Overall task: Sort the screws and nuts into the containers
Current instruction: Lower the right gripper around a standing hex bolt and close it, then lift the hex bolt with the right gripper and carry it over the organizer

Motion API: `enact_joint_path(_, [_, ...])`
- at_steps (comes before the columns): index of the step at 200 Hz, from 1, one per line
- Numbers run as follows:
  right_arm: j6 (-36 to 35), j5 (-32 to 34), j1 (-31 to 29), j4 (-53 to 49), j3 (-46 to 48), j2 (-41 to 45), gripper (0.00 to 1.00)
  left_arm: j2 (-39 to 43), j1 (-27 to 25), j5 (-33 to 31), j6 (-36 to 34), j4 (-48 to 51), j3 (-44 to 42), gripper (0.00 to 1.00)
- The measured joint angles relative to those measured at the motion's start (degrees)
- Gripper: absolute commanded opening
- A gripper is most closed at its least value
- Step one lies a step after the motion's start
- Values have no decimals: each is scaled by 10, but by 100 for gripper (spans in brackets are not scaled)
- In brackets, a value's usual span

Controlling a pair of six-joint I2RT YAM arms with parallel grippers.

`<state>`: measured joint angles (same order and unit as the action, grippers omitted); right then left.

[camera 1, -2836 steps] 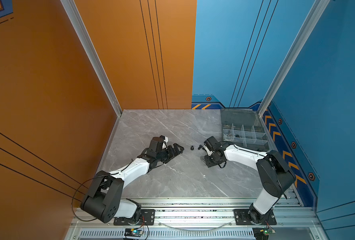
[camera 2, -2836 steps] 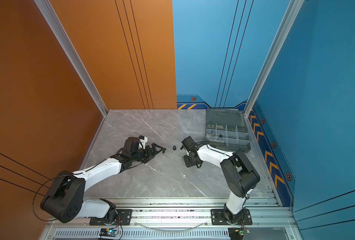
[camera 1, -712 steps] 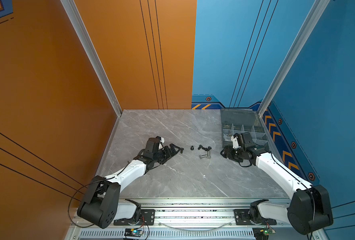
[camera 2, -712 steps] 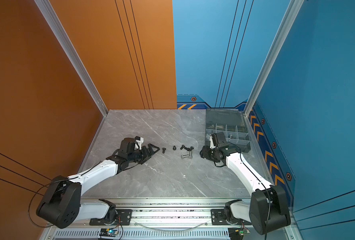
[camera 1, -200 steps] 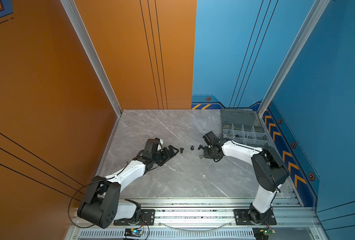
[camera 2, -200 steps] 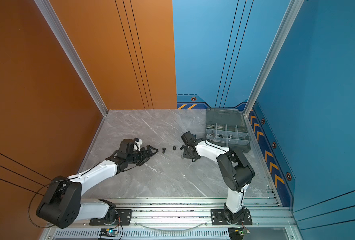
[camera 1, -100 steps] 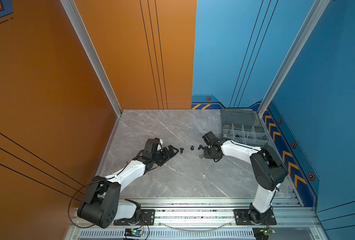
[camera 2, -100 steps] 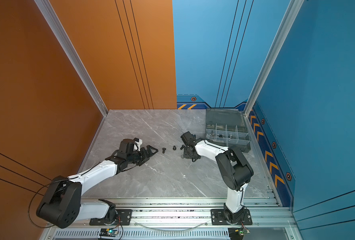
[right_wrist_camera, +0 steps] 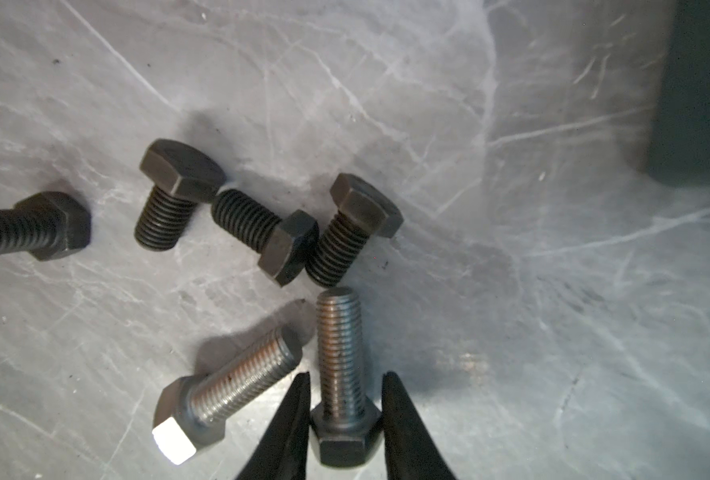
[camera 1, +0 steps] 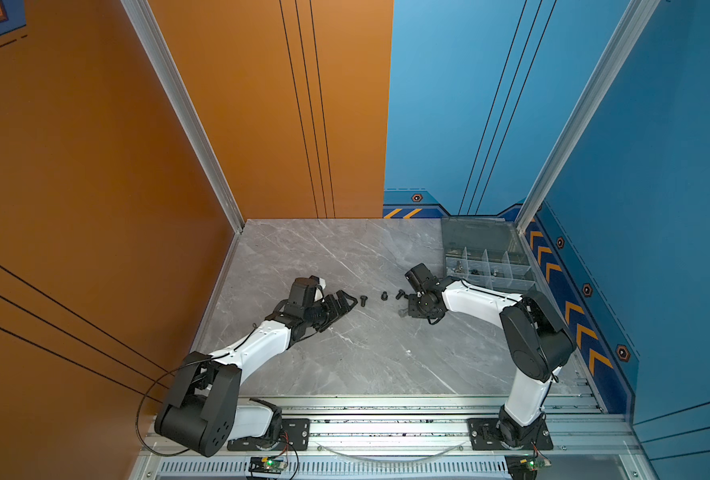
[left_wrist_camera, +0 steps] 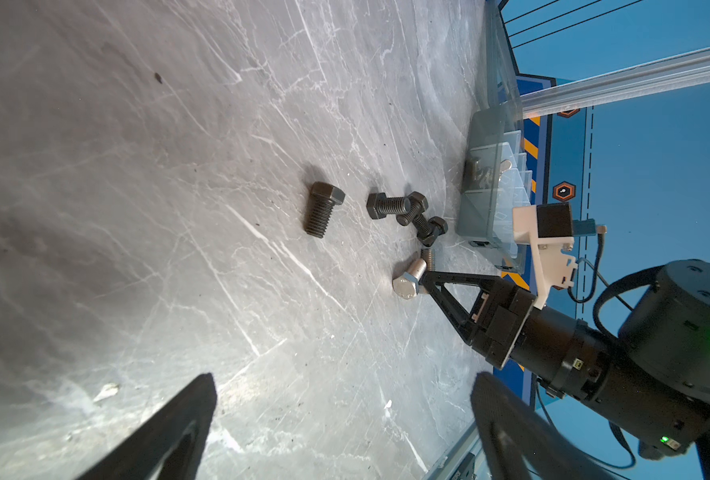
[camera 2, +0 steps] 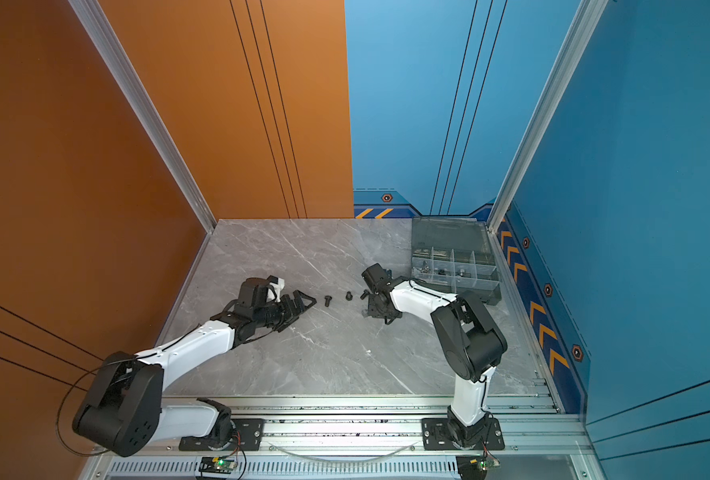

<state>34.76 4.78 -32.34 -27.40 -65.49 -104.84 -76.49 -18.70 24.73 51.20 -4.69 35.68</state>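
Seven screws (right_wrist_camera: 178, 191), five black and two silver, lie on the grey tabletop (camera 1: 365, 357) near its middle, to the left of the organiser box (camera 1: 486, 245) in both top views. The right gripper (right_wrist_camera: 345, 374) is closed down on the hex head of one silver screw (right_wrist_camera: 340, 332). Both fingers touch it, and the screw lies flat. The second silver screw (right_wrist_camera: 236, 378) lies just beside it. The left gripper (left_wrist_camera: 345, 378) stands wide open and holds nothing, near the outermost black screw (left_wrist_camera: 322, 210).

- A black bolt (right_wrist_camera: 29, 226) is cut off by the right wrist view's edge.
- The box (camera 1: 480, 235) holds bits too small to name in a top view.
- The right gripper (right_wrist_camera: 347, 378), clamped on a silver bolt (right_wrist_camera: 340, 332), runs out of frame.
- A dark, blurred block (right_wrist_camera: 702, 91) is cut off.
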Motion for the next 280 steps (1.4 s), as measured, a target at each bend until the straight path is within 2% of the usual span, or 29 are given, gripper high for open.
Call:
enact_joint_path(66, [-4, 0, -5, -1, 12, 0, 36, 0, 0, 0, 0, 0, 0, 98])
enact_joint_path(89, [-5, 0, -5, -2, 13, 0, 28, 0, 0, 0, 0, 0, 0, 98])
enact_joint_path(118, [-10, -2, -3, 1, 16, 4, 9, 0, 0, 0, 0, 0, 0, 98])
enact_joint_path(147, [-24, -28, 11, 5, 32, 21, 0, 0, 0, 0, 0, 0, 0, 98])
enact_joint_path(188, [-65, -68, 62, -5, 39, 87, 0, 0, 0, 0, 0, 0, 0, 98])
enact_joint_path(225, [-109, -94, 137, -33, 17, 150, 0, 0, 0, 0, 0, 0, 0, 98])
enact_joint_path(280, [-145, -111, 256, -73, -24, 154, 0, 0, 0, 0, 0, 0, 0, 98])
